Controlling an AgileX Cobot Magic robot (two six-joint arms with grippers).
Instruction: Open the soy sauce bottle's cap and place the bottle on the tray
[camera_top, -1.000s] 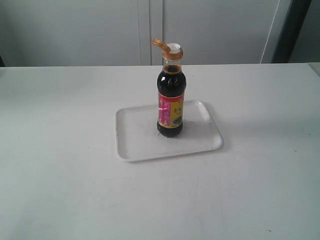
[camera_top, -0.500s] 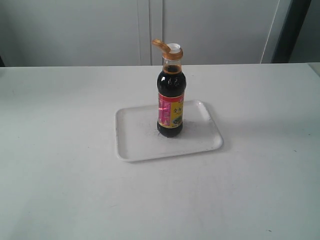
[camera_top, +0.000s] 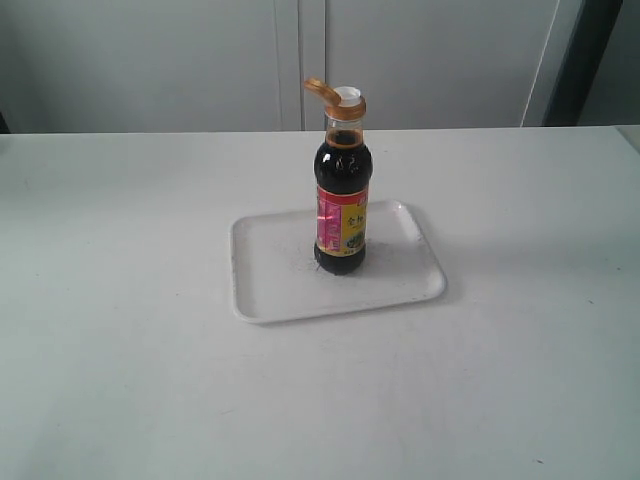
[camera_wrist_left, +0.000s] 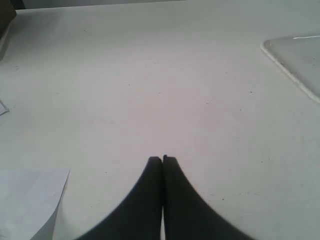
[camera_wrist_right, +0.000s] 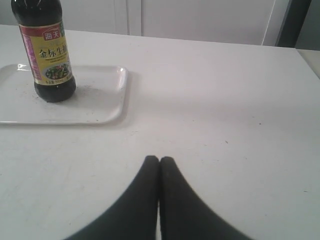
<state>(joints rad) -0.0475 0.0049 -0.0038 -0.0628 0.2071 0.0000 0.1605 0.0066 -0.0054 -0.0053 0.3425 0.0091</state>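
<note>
The soy sauce bottle (camera_top: 342, 205) stands upright on the white tray (camera_top: 275, 275) in the middle of the exterior view. Its golden-brown cap (camera_top: 324, 92) is flipped open to the left, showing the white spout (camera_top: 347, 95). Neither arm shows in the exterior view. My left gripper (camera_wrist_left: 162, 159) is shut with nothing in it, over bare table, with a corner of the tray (camera_wrist_left: 295, 57) some way off. My right gripper (camera_wrist_right: 159, 159) is also shut and empty, well apart from the bottle (camera_wrist_right: 47, 55) and the tray (camera_wrist_right: 107, 105); the cap is cut off in that view.
The white table (camera_top: 120, 380) spreads wide around the tray. Pale cabinet doors (camera_top: 300, 60) line the back, with a dark post (camera_top: 580, 60) at the far right. A white sheet of paper (camera_wrist_left: 27, 200) lies near my left gripper.
</note>
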